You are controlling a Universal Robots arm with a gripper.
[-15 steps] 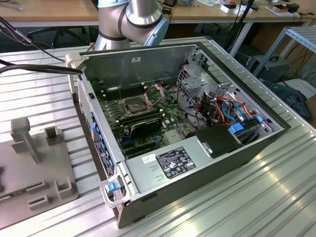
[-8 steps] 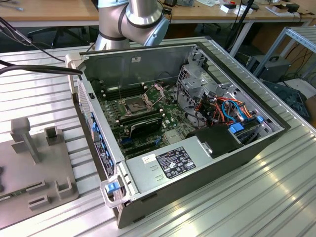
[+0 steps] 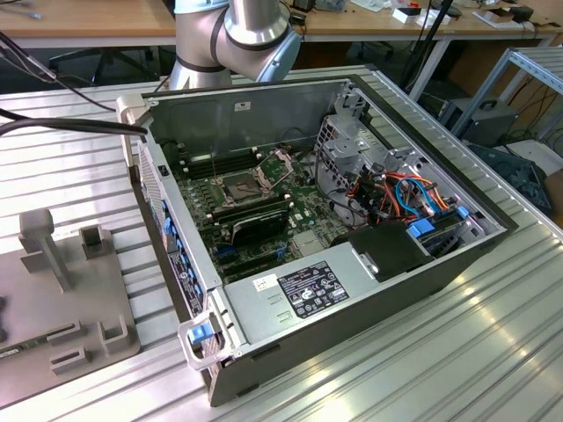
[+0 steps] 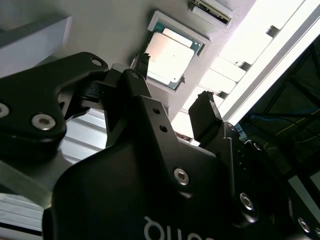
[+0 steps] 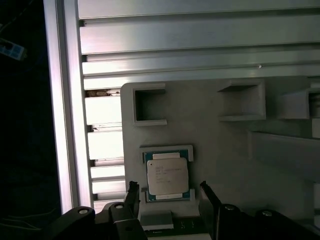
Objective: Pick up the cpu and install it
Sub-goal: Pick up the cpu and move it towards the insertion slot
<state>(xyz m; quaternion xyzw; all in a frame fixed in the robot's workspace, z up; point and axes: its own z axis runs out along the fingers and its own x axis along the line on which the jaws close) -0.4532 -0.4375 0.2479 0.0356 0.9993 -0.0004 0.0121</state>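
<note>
**Gripper and cpu at the fixture plate.** In both wrist views the gripper (image 4: pixel 174 82) (image 5: pixel 169 187) has its two black fingers (image 4: pixel 205 107) (image 5: pixel 133 192) spread wide, with nothing held between them. The cpu (image 4: pixel 169 56) (image 5: pixel 167 178) lies just beyond the fingertips and centred on the gap between them. It sits flat with its dull silver top facing the gripper. In the first wrist view one fingertip stands to either side of the chip, and a strip of grey surface shows between each tip and the chip's nearest edge. The opening is therefore wider than the cpu itself.

The cpu rests in a shallow framed holder (image 5: pixel 186 150), whose raised grey rim encloses the chip. The holder belongs to a grey fixture plate (image 4: pixel 115 30) (image 5: pixel 220 145). Farther from the gripper than the cpu, the same plate carries two open rectangular pockets (image 5: pixel 147 106), well apart from the chip. The plate lies on a ribbed aluminium table (image 5: pixel 200 40) (image 3: pixel 493 352).

In the exterior view the fixture plate (image 3: pixel 35 343) occupies the exterior view's left, and the arm (image 3: pixel 255 35) rises behind an open computer case (image 3: pixel 378 321). Inside the case the motherboard (image 3: pixel 303 207) lies exposed. A square metal-framed socket (image 3: pixel 242 186) sits on it.
</note>
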